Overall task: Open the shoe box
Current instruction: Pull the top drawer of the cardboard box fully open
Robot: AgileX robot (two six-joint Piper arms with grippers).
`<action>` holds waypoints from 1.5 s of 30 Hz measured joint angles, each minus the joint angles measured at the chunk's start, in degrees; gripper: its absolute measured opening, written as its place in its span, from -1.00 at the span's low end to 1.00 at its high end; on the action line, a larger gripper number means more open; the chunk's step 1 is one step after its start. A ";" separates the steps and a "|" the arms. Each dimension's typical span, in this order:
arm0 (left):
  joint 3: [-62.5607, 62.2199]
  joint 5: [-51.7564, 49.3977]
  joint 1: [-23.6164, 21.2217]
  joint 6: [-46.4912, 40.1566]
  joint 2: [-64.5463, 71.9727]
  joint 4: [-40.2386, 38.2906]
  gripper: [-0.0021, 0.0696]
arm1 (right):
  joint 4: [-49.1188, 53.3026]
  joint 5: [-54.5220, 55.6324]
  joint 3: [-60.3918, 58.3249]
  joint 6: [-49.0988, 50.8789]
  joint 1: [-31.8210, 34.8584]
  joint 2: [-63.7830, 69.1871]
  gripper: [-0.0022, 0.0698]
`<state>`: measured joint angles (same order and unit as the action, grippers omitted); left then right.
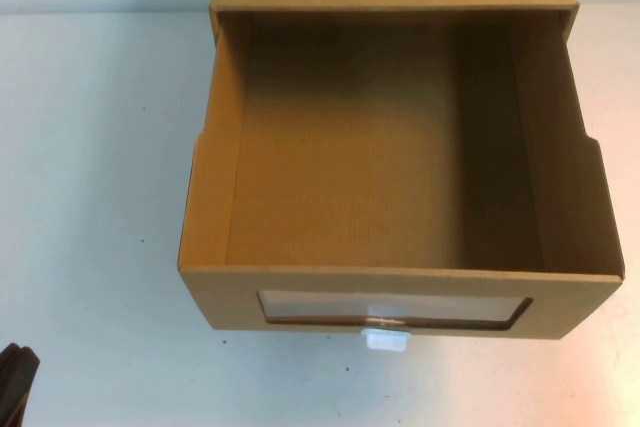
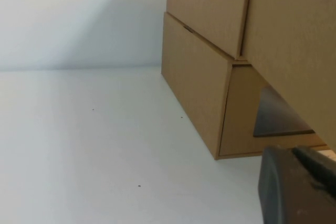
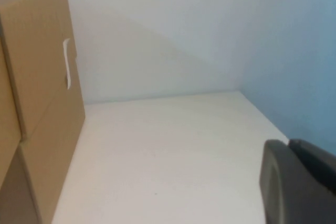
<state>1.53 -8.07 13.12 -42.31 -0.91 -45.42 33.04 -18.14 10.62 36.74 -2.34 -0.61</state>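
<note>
Right hand (image 3: pixel 300 182) sits closed near the shoe box (image 1: pixel 300 292); left hand (image 2: pixel 298 184) nearby, state unclear.

A white table (image 1: pixel 90 197) was seen, its surface marked by a few small dark specks (image 2: pixel 139 185). A brown cardboard shoe box (image 1: pixel 390 167) was set directly on it, with the drawer part drawn out toward the near edge. The box's far end appeared to be placed close to the pale wall (image 2: pixel 63 19), though that junction was hidden.
</note>
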 joint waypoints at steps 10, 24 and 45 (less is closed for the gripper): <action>0.00 0.00 0.00 0.00 0.00 0.00 -0.96 | -5.56 3.29 -1.12 -2.85 0.00 -0.23 -0.98; 0.00 0.00 0.00 0.00 0.00 0.00 -0.96 | -41.20 4.52 -11.93 -41.56 0.02 -0.23 -0.98; 0.00 0.00 0.00 0.00 0.00 0.00 -0.96 | -40.60 -2.71 -11.93 -42.17 0.02 -0.23 -0.98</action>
<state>1.53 -8.07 13.12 -42.31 -0.91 -45.42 -7.57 -20.85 -1.31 -5.43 -2.32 -0.84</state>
